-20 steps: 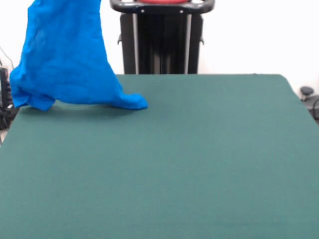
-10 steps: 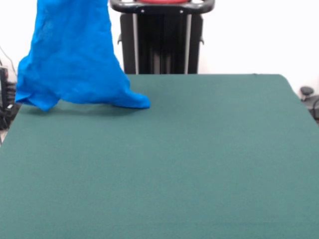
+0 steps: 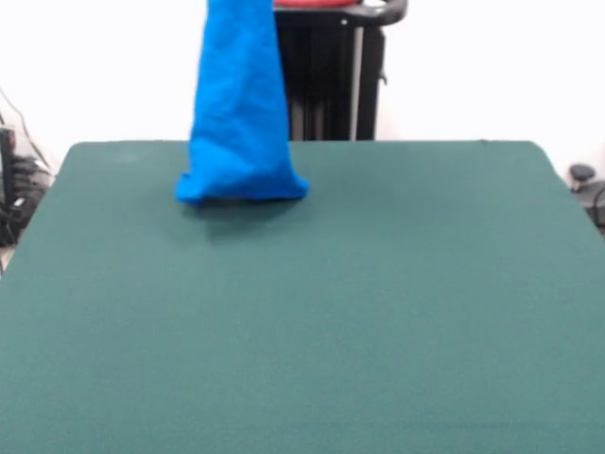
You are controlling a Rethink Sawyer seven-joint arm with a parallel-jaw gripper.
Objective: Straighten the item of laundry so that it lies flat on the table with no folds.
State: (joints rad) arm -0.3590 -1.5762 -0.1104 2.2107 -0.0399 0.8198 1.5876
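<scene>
A broad dark green counter (image 3: 378,312) fills the view. Only the bunched lower hem of a hanging blue shirt (image 3: 241,142) meets its felt, near the far edge.

pedestal (image 3: 326,80): black, upright column just behind the tabletop's (image 3: 378,312) far edge
pedestal face: flat black panels with vertical grooves between them
rail (image 3: 358,83): one thin, pale grey metal strip down the pedestal's front, right of its middle
top bar (image 3: 383,13): black, rounded, glossy band across the pedestal's head, curving up at its right end
red part (image 3: 312,3): a narrow sliver of red sitting just above the top bar, cut off by the upper edge
left side of pedestal: hidden behind blue cloth (image 3: 238,104)
</scene>
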